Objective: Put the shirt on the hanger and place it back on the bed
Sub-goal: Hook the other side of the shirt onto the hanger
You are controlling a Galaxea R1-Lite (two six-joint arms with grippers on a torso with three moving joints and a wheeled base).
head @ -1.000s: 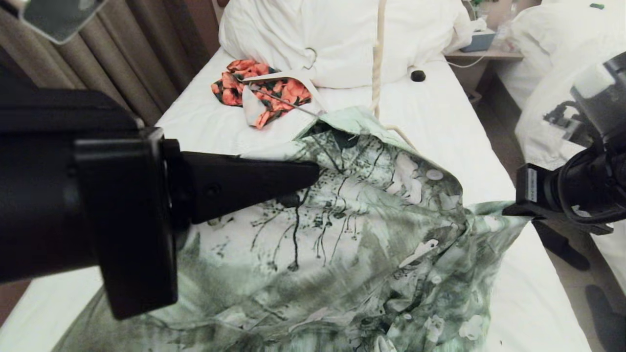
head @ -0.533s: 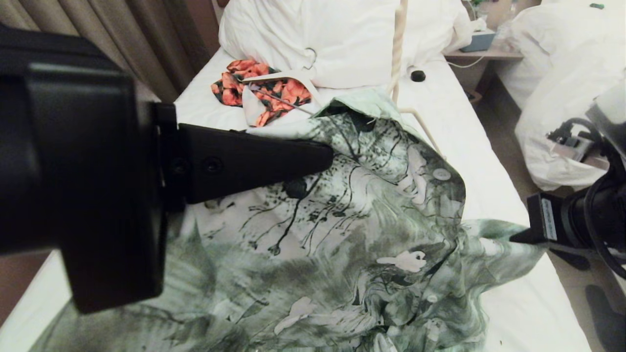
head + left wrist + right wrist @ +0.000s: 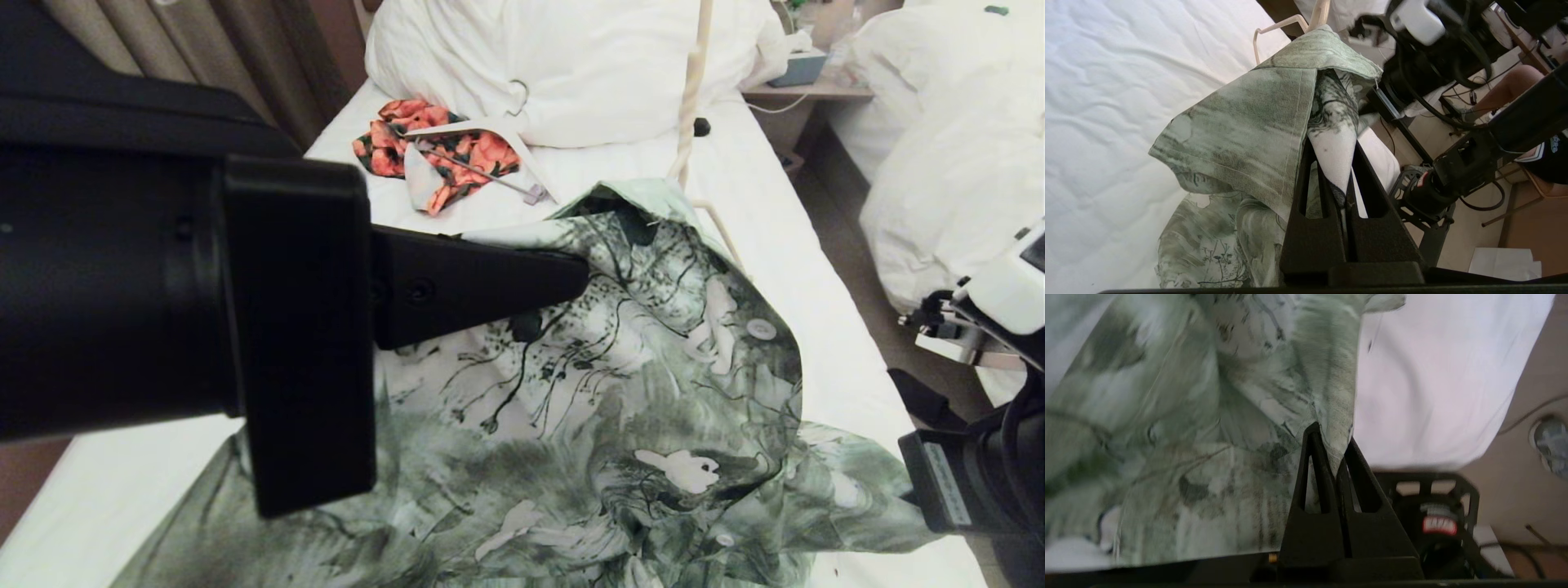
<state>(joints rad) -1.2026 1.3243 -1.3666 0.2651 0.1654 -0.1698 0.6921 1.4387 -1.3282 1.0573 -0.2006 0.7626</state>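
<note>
The shirt [image 3: 620,425] is green and white with dark vines and white flowers. It is held up over the bed [image 3: 784,204], spread wide, and its low part lies on the white sheet.

The left gripper [image 3: 571,282] is very close to the head camera and looks big and black. Its fingers are pressed tight together on a fold of the shirt near the collar. The left wrist view shows the cloth pinched between the two black fingers [image 3: 1367,171], with the collar folded over above them.

The right gripper [image 3: 1331,445] is low at the right side of the bed. Its fingers are also squeezed tight, and they pinch the edge of the shirt. Only the right arm's body shows at the right edge of the head view.

The hanger [image 3: 692,106] is thin and cream. It stands up behind the collar, and its lower part goes down under the cloth. One thin arm of it sticks out beside the collar on the right.

Farther back on the bed lies an orange garment [image 3: 445,155] with a white hanger [image 3: 490,126] on it. Big white pillows [image 3: 571,57] sit behind them. A small black thing [image 3: 702,126] rests on the sheet near the pillows.
</note>
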